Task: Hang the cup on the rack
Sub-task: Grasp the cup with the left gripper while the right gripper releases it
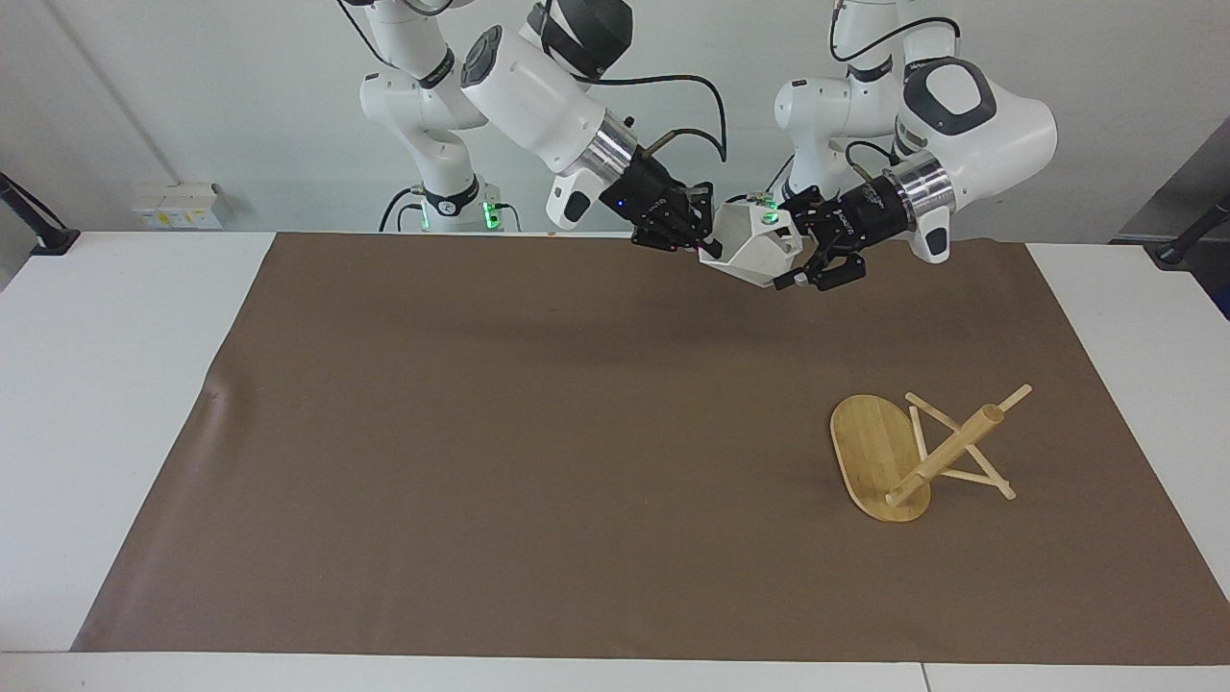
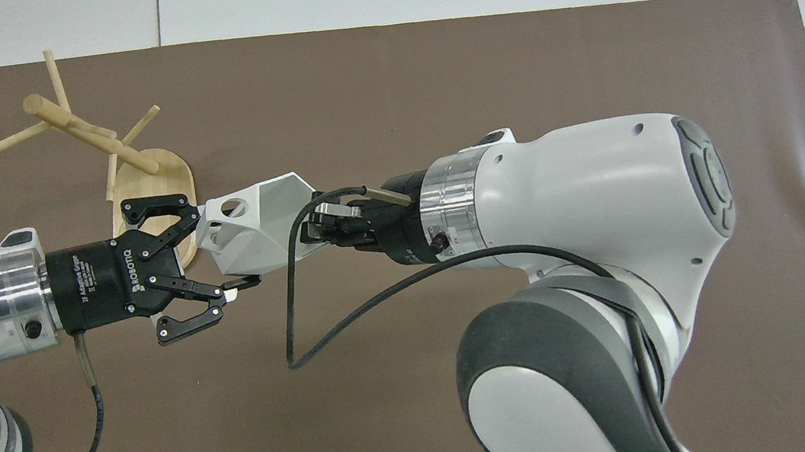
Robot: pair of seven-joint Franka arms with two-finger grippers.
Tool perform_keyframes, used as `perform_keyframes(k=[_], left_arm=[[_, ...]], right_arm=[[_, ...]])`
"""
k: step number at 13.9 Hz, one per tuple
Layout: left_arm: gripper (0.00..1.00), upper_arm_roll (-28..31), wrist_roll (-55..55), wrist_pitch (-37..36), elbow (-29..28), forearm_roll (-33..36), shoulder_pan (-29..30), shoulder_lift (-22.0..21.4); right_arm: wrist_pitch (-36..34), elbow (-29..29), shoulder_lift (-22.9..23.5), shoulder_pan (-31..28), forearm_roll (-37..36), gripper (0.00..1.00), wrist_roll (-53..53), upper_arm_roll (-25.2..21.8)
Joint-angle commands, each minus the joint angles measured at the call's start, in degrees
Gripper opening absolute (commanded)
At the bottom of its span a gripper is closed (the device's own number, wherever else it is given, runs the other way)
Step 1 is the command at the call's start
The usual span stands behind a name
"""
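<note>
Up in the air over the near edge of the brown mat [image 1: 538,432], my right gripper [image 1: 700,240] pinches the cup's [image 1: 751,252] rim, and my left gripper [image 1: 790,258] is closing its fingers [image 2: 239,282] around the cup's handle end. The rack [image 1: 908,452] stands upright on the mat, farther out toward my left arm's end of the counter [image 1: 96,404].

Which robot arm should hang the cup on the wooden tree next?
Probably the left. Its claw is closing around the cup at the handle end, and the rack stands upright toward its end of the table. The right claw holds the cup's rim.
</note>
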Motion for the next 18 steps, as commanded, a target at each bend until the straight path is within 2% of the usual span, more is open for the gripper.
perform_keyframes(k=[1,3,7,10,11,12,18], left_arm=[[0.0,0.2,0.7,0.1,0.6,-1.7,-1.7,0.4],[0.0,0.2,0.5,-0.1,0.6,-1.7,-1.6,0.4],[0.0,0.3,0.4,-0.5,0.6,-1.7,-1.6,0.4],[0.0,0.3,0.4,-0.4,0.5,-1.7,-1.6,0.4],[0.0,0.4,0.3,-0.4,0.5,-1.6,-1.6,0.4],[0.0,0.4,0.2,-0.4,0.5,-1.2,-1.6,0.4],[0.0,0.3,0.5,-0.1,0.4,0.6,-1.6,0.4]], right_arm=[[1.3,0.0,0.1,-0.3,1.4,0.01,0.5,0.6],[1.2,0.0,0.1,-0.4,1.4,0.2,0.4,0.6],[1.0,0.0,0.2,-0.6,0.9,0.47,-1.5,0.4],[0.6,-0.1,0.2,-0.9,0.9,0.56,-2.8,0.3],[0.6,-0.1,0.2,-1.0,0.9,0.74,-3.0,0.3],[0.6,-0.1,0.2,-1.2,1.0,1.0,-3.0,0.2],[0.6,-0.1,0.1,-1.3,1.1,1.0,-2.9,-0.1]])
